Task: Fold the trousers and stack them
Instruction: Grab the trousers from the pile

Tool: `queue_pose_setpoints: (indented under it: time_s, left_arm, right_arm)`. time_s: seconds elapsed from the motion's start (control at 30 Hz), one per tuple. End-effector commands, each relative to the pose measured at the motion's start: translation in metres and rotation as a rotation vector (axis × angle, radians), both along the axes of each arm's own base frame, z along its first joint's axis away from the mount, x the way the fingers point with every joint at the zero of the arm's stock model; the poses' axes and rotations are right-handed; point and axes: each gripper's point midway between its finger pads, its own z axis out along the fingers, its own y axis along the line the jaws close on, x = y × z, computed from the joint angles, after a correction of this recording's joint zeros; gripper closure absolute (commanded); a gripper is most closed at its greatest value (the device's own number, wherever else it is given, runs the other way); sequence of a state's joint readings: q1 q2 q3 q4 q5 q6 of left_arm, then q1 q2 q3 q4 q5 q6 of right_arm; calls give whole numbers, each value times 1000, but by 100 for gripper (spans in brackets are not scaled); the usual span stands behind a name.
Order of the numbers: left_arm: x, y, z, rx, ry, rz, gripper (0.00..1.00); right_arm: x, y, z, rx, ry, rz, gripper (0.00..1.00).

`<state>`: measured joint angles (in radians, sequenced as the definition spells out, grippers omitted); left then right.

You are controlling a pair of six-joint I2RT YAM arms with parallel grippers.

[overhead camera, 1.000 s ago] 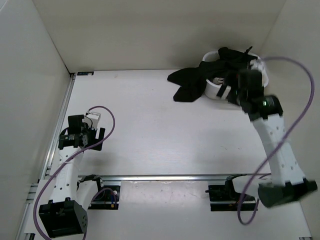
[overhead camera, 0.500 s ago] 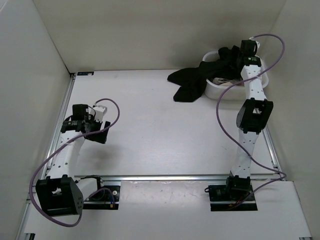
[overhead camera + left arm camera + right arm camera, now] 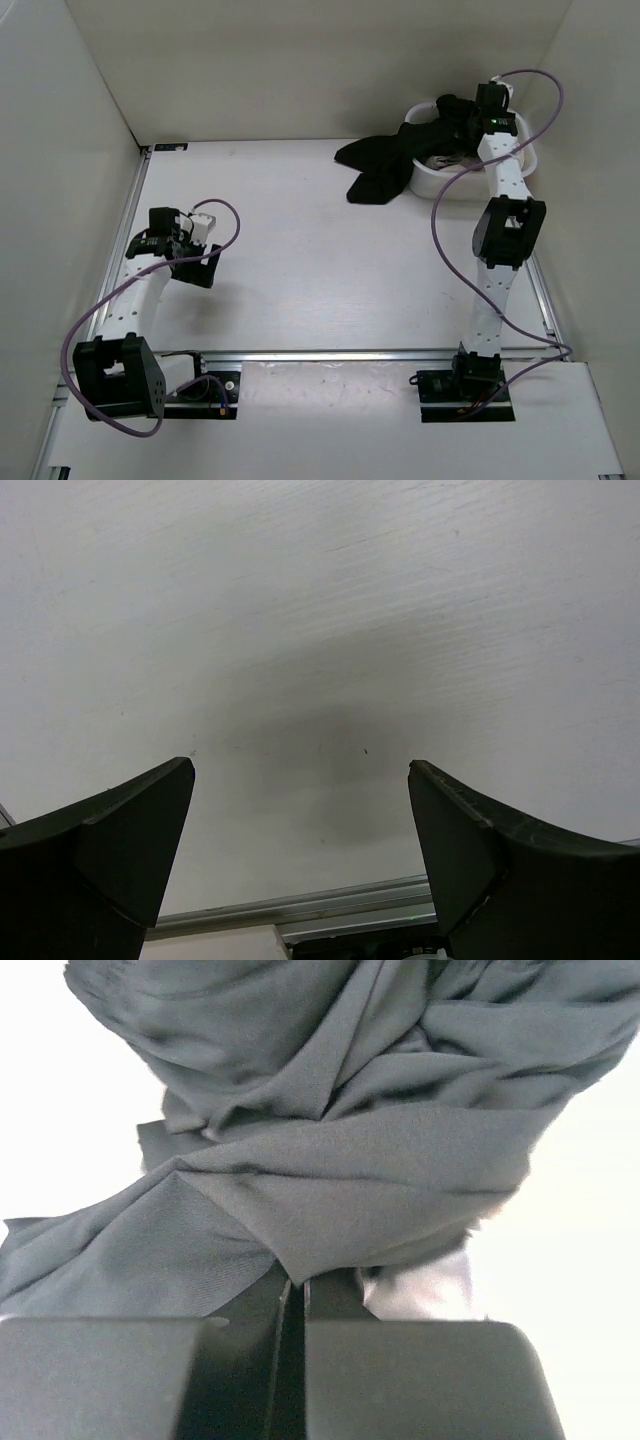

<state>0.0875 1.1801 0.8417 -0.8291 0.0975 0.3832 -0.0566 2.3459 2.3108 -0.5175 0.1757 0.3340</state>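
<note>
The trousers [image 3: 385, 165] are plain black with no pattern, and look dark grey up close in the right wrist view. The tub [image 3: 428, 183] is white, as is the table [image 3: 320, 250]; the walls [image 3: 300, 60] are off-white. The left arm [image 3: 135, 300] and right arm [image 3: 500, 185] are white with black joints. The cables [image 3: 434, 230] are purple, the rail [image 3: 340, 355] is silver, and the left gripper [image 3: 300, 780] has black fingers.

White table [image 3: 300, 260]: white tub [image 3: 432, 184] far right; black trousers [image 3: 378, 168] draped from tub onto surface.
</note>
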Motion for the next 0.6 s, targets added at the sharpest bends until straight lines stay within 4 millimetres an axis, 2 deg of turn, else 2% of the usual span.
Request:
queue_pose_setpoints:
  time_s: [0.0,0.03,0.07,0.13,0.17,0.2,0.23,0.27,0.3,0.33,0.4,0.43,0.5,0.53,0.57]
  left_arm:
    - [5,0,2,3,-19,2,0]
    - [5,0,2,3,-19,2,0]
    - [7,2,5,11,-28,6,0]
    - [7,2,5,12,-28,6,0]
    - [10,2,8,12,-38,6,0]
    - [10,2,8,12,-39,6,0]
    - [13,2,13,13,-51,6,0]
    - [13,2,13,9,-50,15,0]
    - [16,2,14,9,-53,15,0]
    - [17,2,18,10,-58,15,0]
    - [20,2,22,10,-58,15,0]
    - [22,2,25,10,-67,15,0]
    - [26,5,30,20,-72,20,0]
    - [31,7,35,32,-82,25,0]
    - [32,9,35,39,-71,30,0]
  right_arm:
    - [-24,0,123,-80,-220,-11,100]
    - [-32,0,138,-113,-238,-27,100]
    - [-47,9,176,-168,-293,-16,100]
    - [-65,12,202,-243,-321,-33,100]
    - [-81,23,233,-274,-370,-8,100]
    - [-91,28,244,-281,-383,5,100]
    - [-100,42,252,-275,-395,30,100]
    - [-119,51,281,-276,-453,54,100]
    - [-129,60,294,-297,-478,83,100]
    - [-142,91,316,-295,-535,147,100]
    - [-180,121,375,-320,-676,221,100]
    - [-200,162,393,-291,-737,325,100]
    - [-228,191,423,-240,-829,393,100]
    - [-248,213,437,-192,-876,437,100]
    - [-258,220,444,-158,-897,443,100]
